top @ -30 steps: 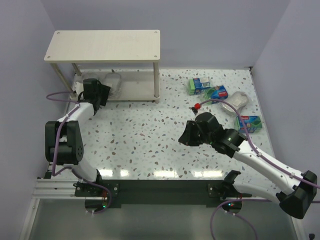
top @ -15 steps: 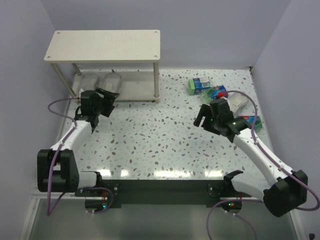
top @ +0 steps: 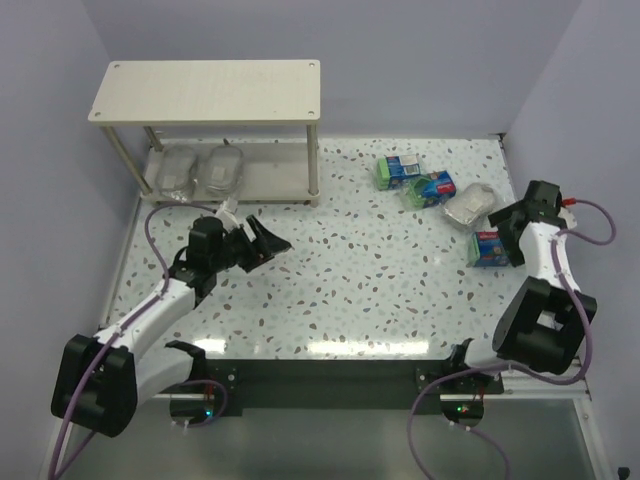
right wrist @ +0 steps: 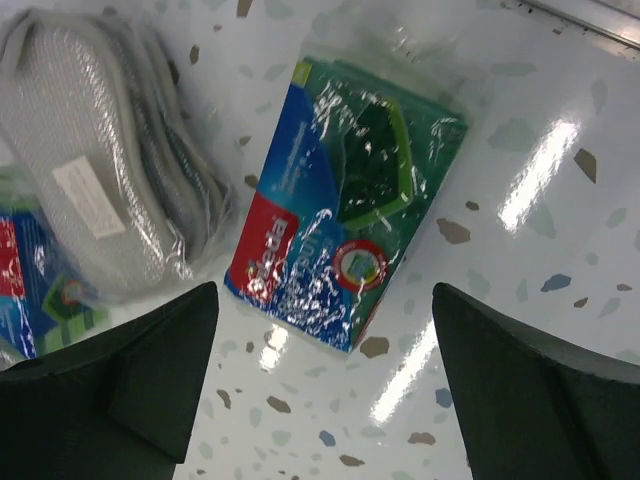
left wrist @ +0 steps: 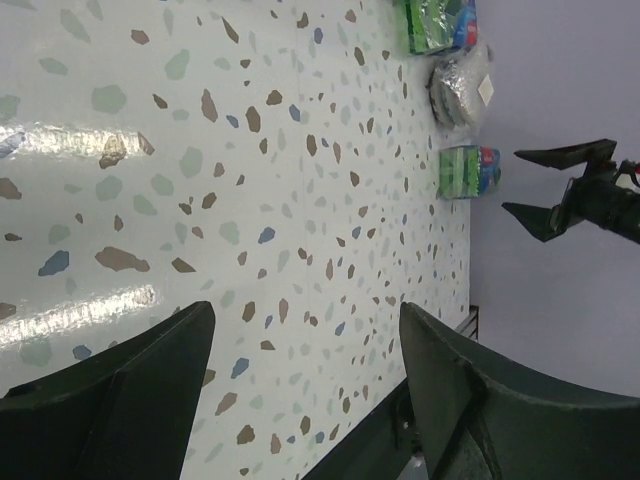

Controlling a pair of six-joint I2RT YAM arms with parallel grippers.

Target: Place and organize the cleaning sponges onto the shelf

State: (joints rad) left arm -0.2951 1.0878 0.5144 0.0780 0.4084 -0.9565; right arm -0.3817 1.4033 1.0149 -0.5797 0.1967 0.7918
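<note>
Your right end effector [top: 505,235] hangs spread above the nearest green pack [top: 487,247], which lies by the speckled tabletop's [top: 350,270] right edge, just beside a silvery scourer [top: 470,205]. Two more green packs [top: 400,170] lie beyond. Your left end effector [top: 262,245] is spread too, gripping nothing, near the shelf [top: 205,90]. The shelf's lower board holds two scourers [top: 173,172] side by side. Pale lilac walls [top: 420,60] stand around

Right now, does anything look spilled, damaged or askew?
Nothing spilled or damaged. Three green clear-wrapped sponge packs and one silvery-grey oval scourer lie at mixed angles on the speckled table, not yet on the pale wooden shelf.
</note>
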